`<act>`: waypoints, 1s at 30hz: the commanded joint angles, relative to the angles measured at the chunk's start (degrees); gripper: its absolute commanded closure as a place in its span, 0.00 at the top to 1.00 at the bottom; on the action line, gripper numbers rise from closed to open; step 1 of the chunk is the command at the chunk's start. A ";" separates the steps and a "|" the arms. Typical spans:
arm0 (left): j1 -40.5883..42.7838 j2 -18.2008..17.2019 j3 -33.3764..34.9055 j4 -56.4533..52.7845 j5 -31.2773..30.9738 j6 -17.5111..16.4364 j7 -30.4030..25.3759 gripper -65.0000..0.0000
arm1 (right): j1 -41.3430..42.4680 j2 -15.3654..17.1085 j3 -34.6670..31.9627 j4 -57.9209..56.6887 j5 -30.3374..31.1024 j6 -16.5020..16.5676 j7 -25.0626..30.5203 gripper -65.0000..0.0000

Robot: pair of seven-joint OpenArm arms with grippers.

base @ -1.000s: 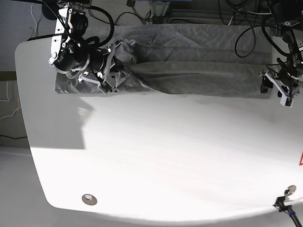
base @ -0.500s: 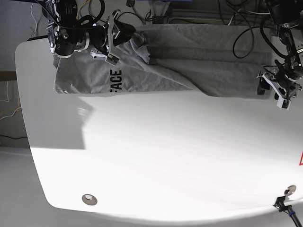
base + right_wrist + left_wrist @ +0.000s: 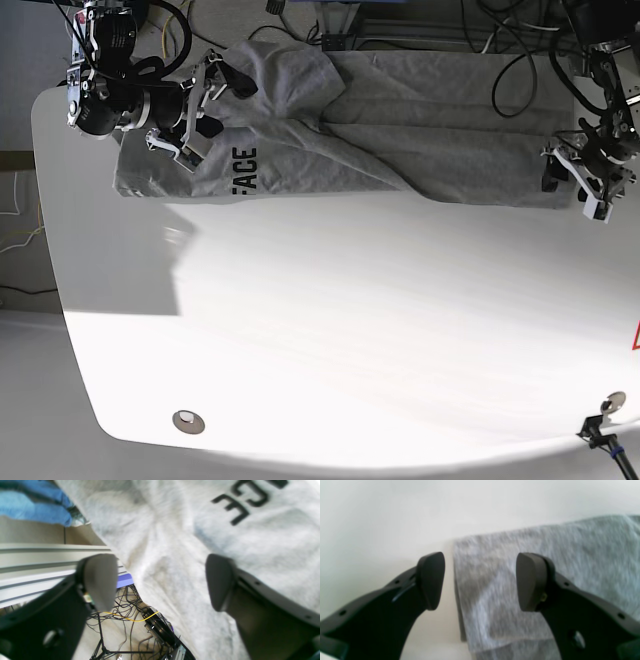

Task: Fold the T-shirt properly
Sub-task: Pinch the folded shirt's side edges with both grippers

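Observation:
The grey T-shirt (image 3: 420, 130) lies wrinkled along the table's far edge, with black letters "FACE" (image 3: 245, 170) showing near its left end and a bunched fold (image 3: 285, 70) behind them. My right gripper (image 3: 210, 108) is open over the shirt's left end. In the right wrist view the gripper (image 3: 160, 580) has its jaws wide apart with loose shirt cloth (image 3: 170, 555) between them, not pinched. My left gripper (image 3: 572, 185) is open at the shirt's right edge. In the left wrist view the gripper (image 3: 480, 582) straddles the shirt's folded corner (image 3: 545, 545).
The white table (image 3: 330, 330) has a round insert (image 3: 188, 422) at its front left and a clamp (image 3: 608, 412) at the front right. Cables (image 3: 130, 630) and an aluminium rail (image 3: 37, 555) lie beyond the far edge.
My right gripper pulled the shirt's flap back toward the far edge, uncovering the lettering, then opened and moved left. The left arm has barely moved.

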 commanded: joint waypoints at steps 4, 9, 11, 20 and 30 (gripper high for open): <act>4.25 0.47 -0.44 6.82 -0.60 0.00 -0.68 0.64 | 0.18 0.40 1.72 0.85 0.80 0.32 2.16 0.34; 9.26 3.02 -0.44 13.42 -0.25 -2.55 -0.59 0.07 | -0.17 -3.38 1.72 0.85 -11.06 0.32 2.25 0.00; 9.79 4.07 -0.44 14.38 -0.16 -2.99 -0.59 0.00 | -0.26 -5.14 1.54 0.85 -16.87 0.32 2.25 0.00; 11.63 5.39 0.97 14.47 -0.16 -2.73 -0.59 0.00 | -0.44 -7.25 1.45 0.85 -25.48 0.32 5.59 0.00; 11.19 3.46 0.88 14.47 -0.25 -2.99 -0.59 0.00 | -0.44 -9.71 1.54 1.12 -25.92 0.32 4.97 0.26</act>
